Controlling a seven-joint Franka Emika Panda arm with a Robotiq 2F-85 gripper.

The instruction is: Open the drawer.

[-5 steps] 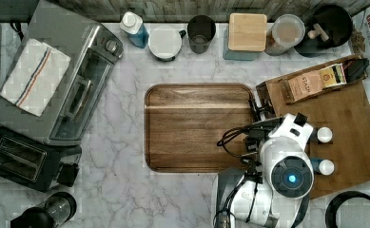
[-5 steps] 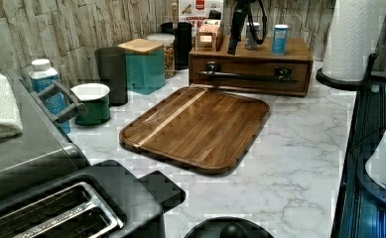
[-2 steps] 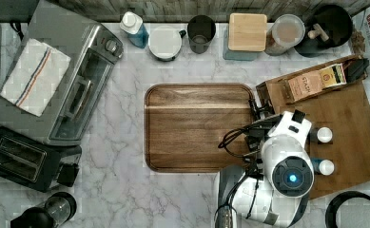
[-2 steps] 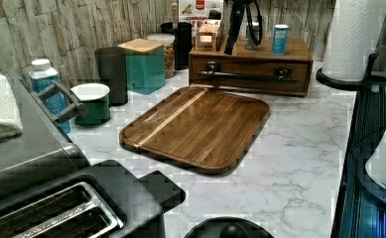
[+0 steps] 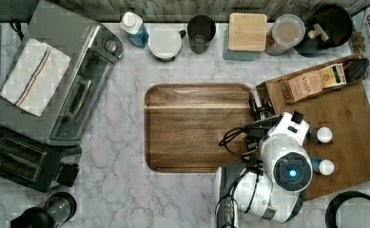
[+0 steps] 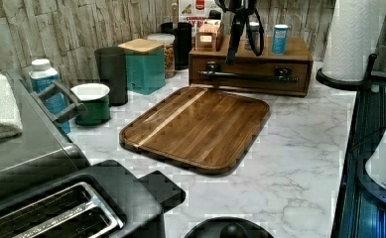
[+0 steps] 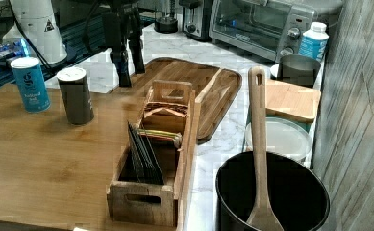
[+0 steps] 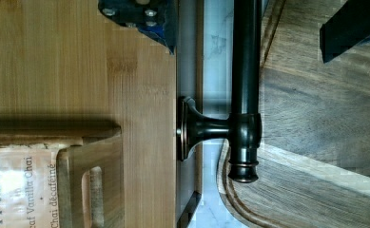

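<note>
A wide, shallow light-brown bamboo drawer (image 6: 250, 79) with a long dark metal bar handle (image 8: 246, 90) sits shut in its bamboo box at the white marble desk's (image 6: 289, 163) right end, at three o'clock from the dark wooden serving tray (image 6: 200, 126). The black pincer (image 6: 236, 37) hangs directly above the handle, fingers spread open astride it.
</note>
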